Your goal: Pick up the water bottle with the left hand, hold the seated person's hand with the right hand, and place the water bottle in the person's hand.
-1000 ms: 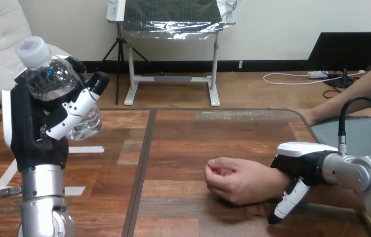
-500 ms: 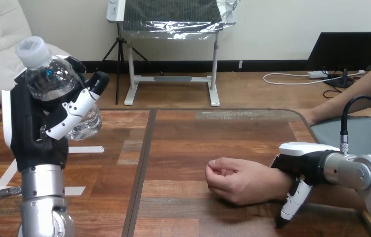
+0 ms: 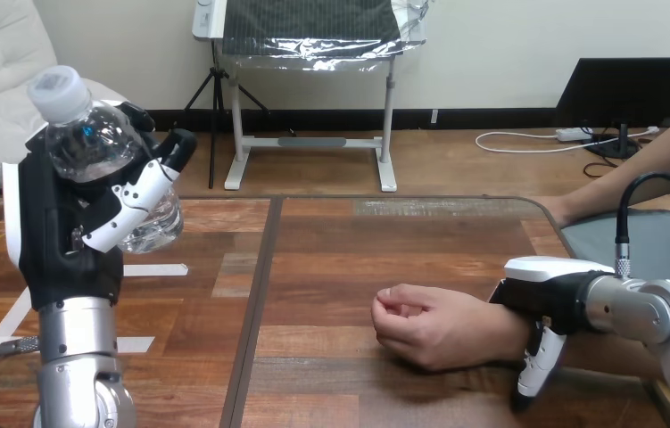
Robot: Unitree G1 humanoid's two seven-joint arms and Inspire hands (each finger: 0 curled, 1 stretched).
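A clear water bottle (image 3: 90, 134) with a white cap is raised high at the left, tilted, with my left hand (image 3: 63, 232) shut round it. The person's hand (image 3: 434, 325) rests on the wooden table (image 3: 358, 250) right of the middle, loosely curled, with nothing in it. My right hand (image 3: 550, 290) lies over the person's wrist. Its thumb (image 3: 534, 370) reaches down across the near side of the wrist to the table. The fingers on the far side are hidden.
White tape strips (image 3: 154, 269) lie on the table's left part, near my left arm. A dark seam (image 3: 255, 303) runs front to back through the tabletop. The person's other arm (image 3: 634, 178) rests at the far right edge.
My right hand's thumb has swung rightward and down, closer along the person's wrist. The bottle and my left hand have stayed still.
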